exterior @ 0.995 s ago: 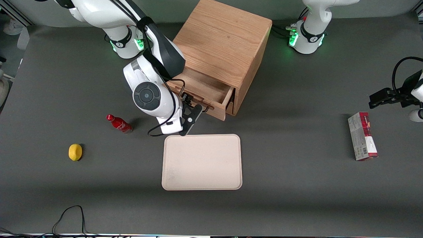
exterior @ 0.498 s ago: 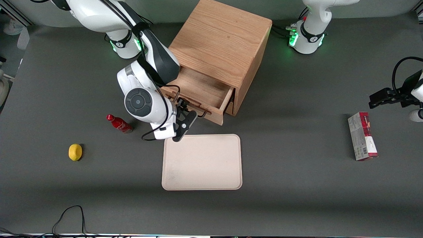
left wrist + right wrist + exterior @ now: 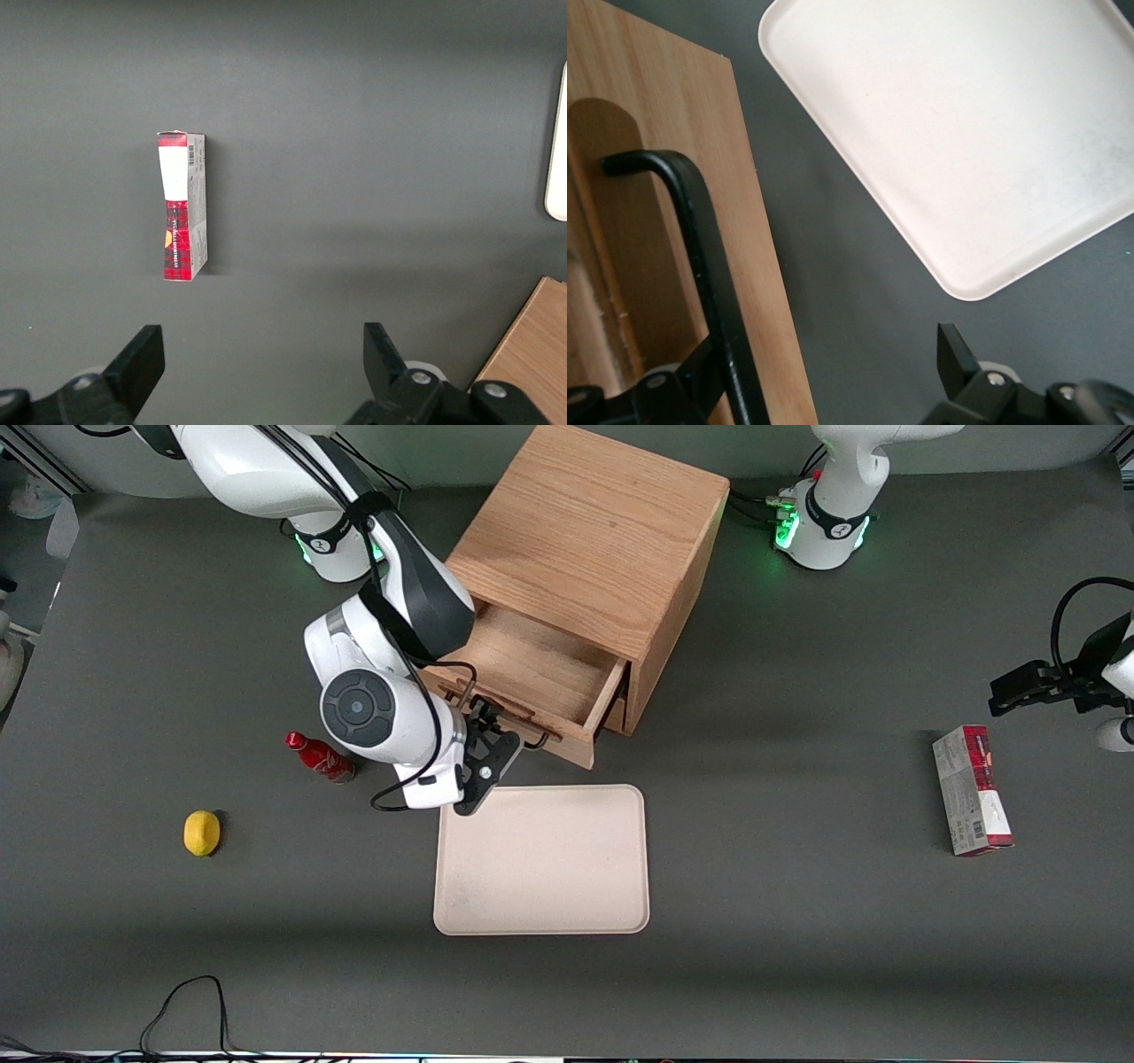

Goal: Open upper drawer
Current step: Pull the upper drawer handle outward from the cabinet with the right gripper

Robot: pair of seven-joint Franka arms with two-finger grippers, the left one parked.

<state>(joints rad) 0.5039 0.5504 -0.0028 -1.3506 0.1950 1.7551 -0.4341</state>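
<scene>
The red bottle is at 9 o'clock from my gripper. The gripper is sitting at the black handle, fingers spread, one on each side, not squeezing. The upper drawer, at 12 o'clock from the tray, is sticking well out. I am guessing it is stiff, light wood; the thin handle is the best hold.

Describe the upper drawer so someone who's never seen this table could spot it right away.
Find the wooden cabinet at the table's middle. The upper drawer juts from its front toward the tray, pulled open, with the gripper at its thin black handle. The matching drawer beneath stays closed.
</scene>
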